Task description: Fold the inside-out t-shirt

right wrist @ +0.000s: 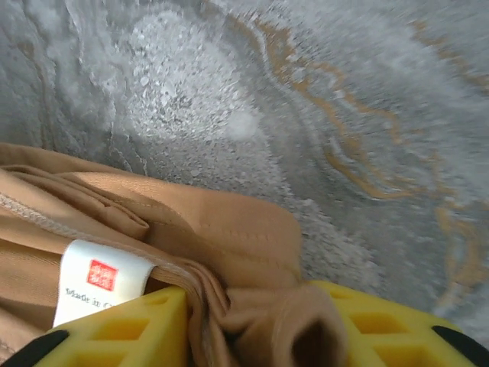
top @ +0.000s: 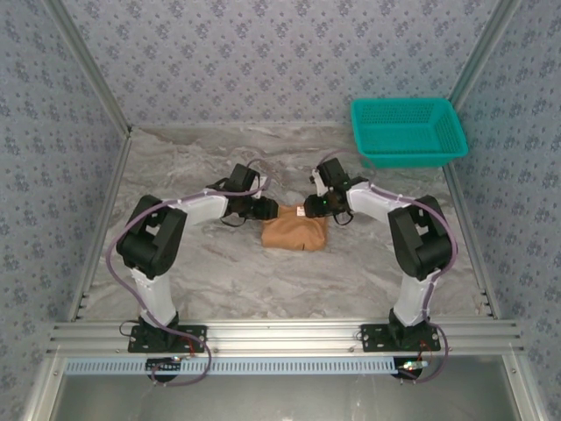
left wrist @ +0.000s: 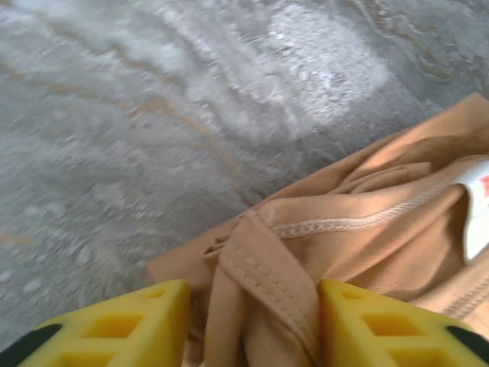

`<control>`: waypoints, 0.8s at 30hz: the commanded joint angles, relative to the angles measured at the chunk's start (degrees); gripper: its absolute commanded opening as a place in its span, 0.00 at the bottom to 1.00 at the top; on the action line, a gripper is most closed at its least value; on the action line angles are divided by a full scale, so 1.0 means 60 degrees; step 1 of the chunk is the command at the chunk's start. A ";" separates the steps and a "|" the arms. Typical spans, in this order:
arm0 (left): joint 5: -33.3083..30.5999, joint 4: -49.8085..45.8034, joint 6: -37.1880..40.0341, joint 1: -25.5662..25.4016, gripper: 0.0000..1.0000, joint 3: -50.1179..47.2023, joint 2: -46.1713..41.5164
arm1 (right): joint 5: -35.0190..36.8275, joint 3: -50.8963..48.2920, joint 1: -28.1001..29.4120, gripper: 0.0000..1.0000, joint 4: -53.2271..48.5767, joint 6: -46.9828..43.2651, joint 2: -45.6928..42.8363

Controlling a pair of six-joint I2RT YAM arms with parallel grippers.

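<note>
Tan t-shirt (top: 294, 232), folds between parted jaws of left gripper (left wrist: 254, 310), right gripper (right wrist: 252, 313)

White sewn-in label (right wrist: 95, 290) on the inside-out t-shirt (right wrist: 229, 237), at about 8 o'clock in the right wrist view: it carries a red square logo with small white characters too fine to read. Beneath the logo is a line of dark print reading "Made in C", the remainder hidden. The same label (left wrist: 477, 210) lies at 3 o'clock in the left wrist view, where a fragment of red print cannot be read; in the top external view it is a white speck (top: 301, 211) near the centre, its text illegible.
</note>
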 commanded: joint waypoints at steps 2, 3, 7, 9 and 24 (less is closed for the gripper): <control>-0.1089 -0.0953 0.0104 0.0037 0.58 0.0050 -0.1166 | 0.0124 0.0294 -0.0293 0.53 -0.0809 -0.0118 -0.1241; -0.1305 -0.1019 0.0047 0.0034 0.61 -0.0036 -0.1421 | 0.0130 0.0250 -0.0320 0.55 -0.0879 -0.0127 -0.1459; -0.1888 -0.1194 -0.0195 -0.0004 0.73 -0.0423 -0.2317 | 0.0040 -0.0339 -0.0221 0.59 -0.0797 -0.0064 -0.2268; -0.1540 -0.1007 -0.0288 -0.0113 0.76 -0.0720 -0.2739 | -0.0488 -0.0735 0.0016 0.60 -0.0446 0.0181 -0.2534; 0.1478 0.1411 -0.1013 -0.1190 0.61 -0.2532 -0.1242 | -0.2143 -0.1714 0.0081 0.42 0.0789 0.1687 -0.0561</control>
